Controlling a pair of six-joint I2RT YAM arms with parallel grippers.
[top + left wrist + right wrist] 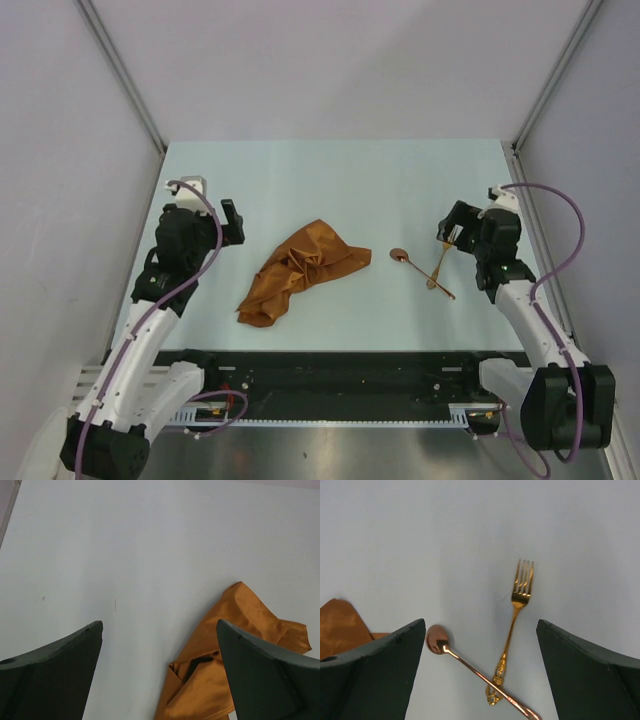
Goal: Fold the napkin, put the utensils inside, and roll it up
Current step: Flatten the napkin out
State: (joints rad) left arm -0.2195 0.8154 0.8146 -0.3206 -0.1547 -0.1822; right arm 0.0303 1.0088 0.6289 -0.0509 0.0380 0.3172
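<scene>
Since the napkin (303, 270) lies crumpled, flatten it first. Left end effector (233, 222) and right end effector (455, 226) gape empty.

- The right gripper (481, 625) hangs over the pale table (470, 530), its two dark fingers (375, 675) spread wide with nothing gripped.
- A gold fork (517, 605) lies between them, tines pointing far.
- A copper spoon (438, 640) has its bowl to the left; its handle runs near and right, crossing the fork's ornate handle end.
- A corner of the orange napkin (340, 625) shows at the left edge.
</scene>
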